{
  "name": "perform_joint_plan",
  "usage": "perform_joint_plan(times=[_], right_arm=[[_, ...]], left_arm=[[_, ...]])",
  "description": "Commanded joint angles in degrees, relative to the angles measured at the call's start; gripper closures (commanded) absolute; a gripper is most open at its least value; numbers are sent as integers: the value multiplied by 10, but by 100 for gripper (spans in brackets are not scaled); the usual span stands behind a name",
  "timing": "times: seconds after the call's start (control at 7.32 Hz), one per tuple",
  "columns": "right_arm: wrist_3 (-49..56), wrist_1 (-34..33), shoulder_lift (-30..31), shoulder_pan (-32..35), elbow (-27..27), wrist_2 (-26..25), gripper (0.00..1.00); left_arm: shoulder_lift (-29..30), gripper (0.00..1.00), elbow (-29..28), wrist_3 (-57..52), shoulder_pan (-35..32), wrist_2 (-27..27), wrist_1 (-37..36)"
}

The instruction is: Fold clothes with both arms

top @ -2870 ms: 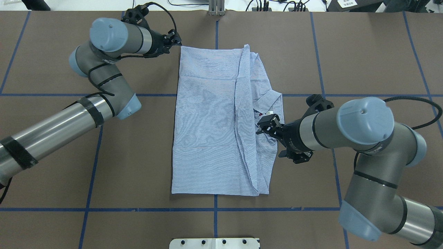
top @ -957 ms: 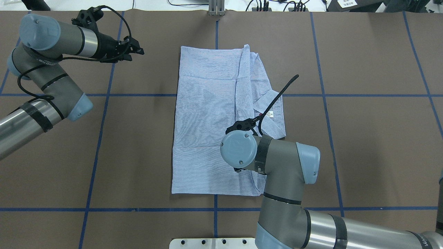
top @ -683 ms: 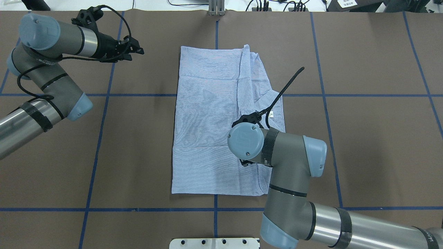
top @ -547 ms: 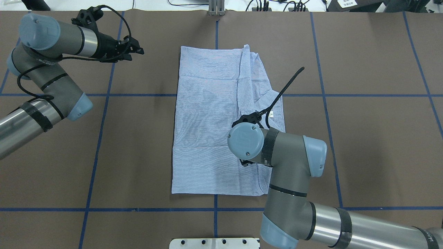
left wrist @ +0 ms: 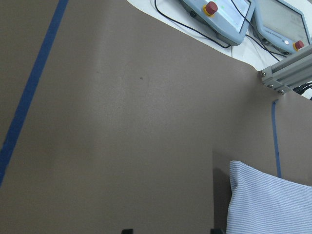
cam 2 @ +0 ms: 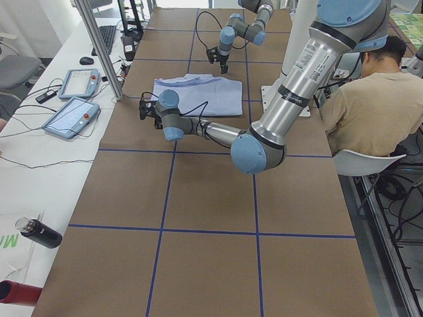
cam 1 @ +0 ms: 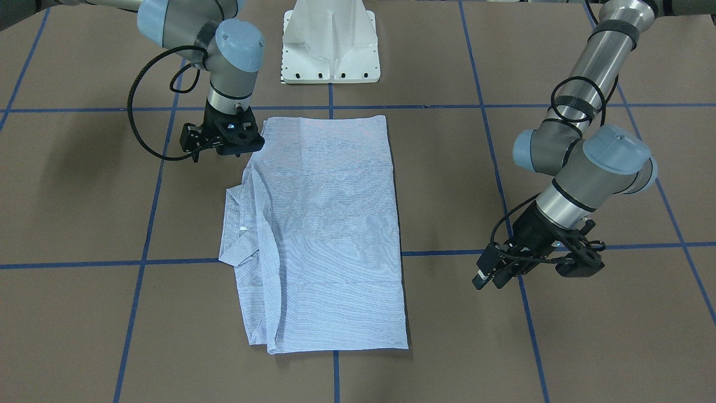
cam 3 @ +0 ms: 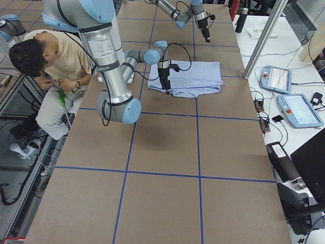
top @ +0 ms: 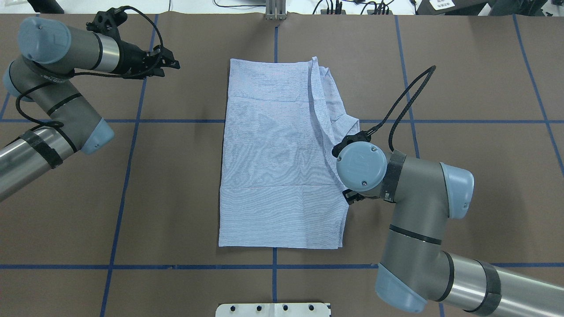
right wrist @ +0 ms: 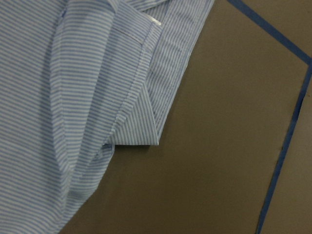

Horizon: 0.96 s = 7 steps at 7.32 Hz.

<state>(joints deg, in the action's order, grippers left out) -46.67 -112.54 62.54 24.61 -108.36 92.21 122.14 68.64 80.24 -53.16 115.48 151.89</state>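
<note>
Hovering left end effector (top: 173, 65) wide | right end effector (cam 1: 232, 146) mostly hidden overhead, front view: at shirt (cam 1: 324, 224) edge, width untellable

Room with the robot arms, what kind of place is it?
Probably a robot lab. The left arm and right arm reach over a table gridded with blue tape, control pads with red buttons lie beside it, and a person sits nearby.
</note>
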Motion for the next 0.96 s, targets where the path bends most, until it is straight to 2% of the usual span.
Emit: perform_joint_plan(times=[0.0,0.14,0.27,0.41,0.82], right_arm=[[-78,4,-23,-1,1,1,2],[-82,7,-50,2,29,-2,2],[-83,30,-88,8,80,-3,2],[-83,71,-94,8,126,-4,2],[-65,87,-80,18,138,-5,3]], left_arm=[[-2,39,11,1,0,0,-4],[-2,39,11,1,0,0,-4],[-3,39,11,1,0,0,-4],[-4,39,10,1,0,0,-4],[-14,39,10,0,2,-1,1]])
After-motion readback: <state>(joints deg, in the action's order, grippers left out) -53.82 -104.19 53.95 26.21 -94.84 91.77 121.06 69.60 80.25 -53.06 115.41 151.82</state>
